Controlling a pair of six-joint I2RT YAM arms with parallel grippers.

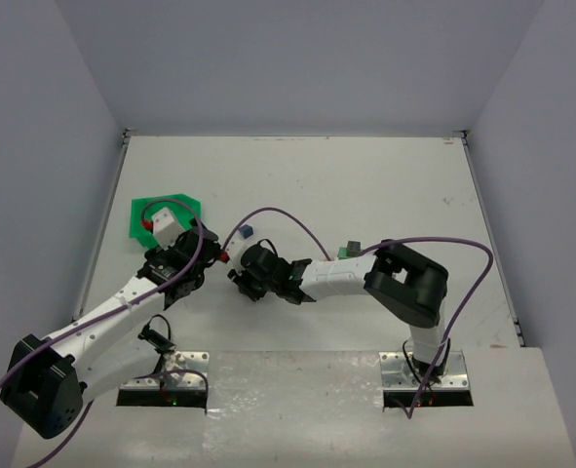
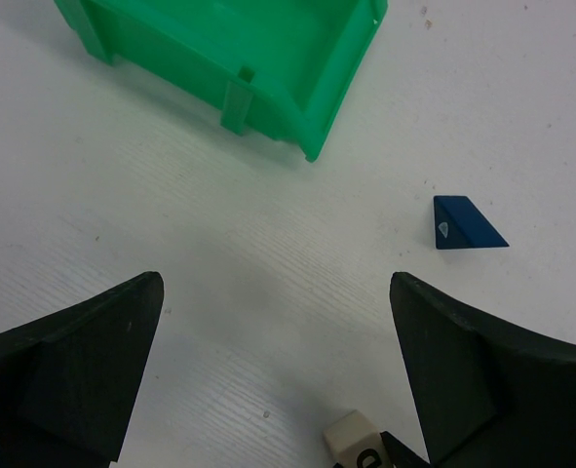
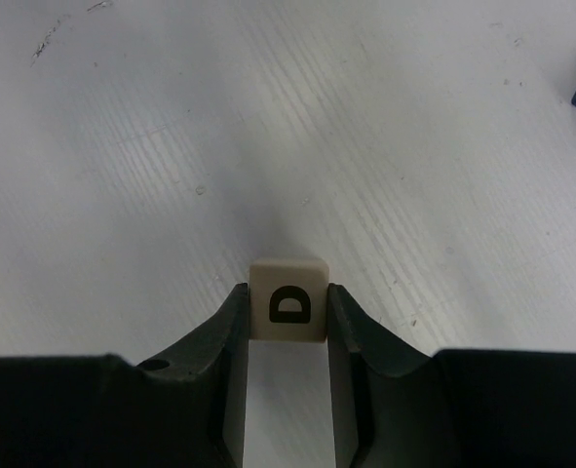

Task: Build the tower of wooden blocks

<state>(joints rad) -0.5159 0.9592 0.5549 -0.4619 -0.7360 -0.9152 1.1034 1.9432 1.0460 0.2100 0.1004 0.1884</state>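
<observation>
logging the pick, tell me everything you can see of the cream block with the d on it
The cream block is a smooth cube with rounded corners and a black D on one face. The right claw is shut on its two sides, low over the white table; whether they touch is unclear.

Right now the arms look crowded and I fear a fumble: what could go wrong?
1. The right gripper is shut on the cream D block at its fingertips; it might slip or twist on lifting.
2. The left gripper hangs open close by, the same block at its view's edge, so the arms could collide.
3. Either could knock the blue wedge.
</observation>
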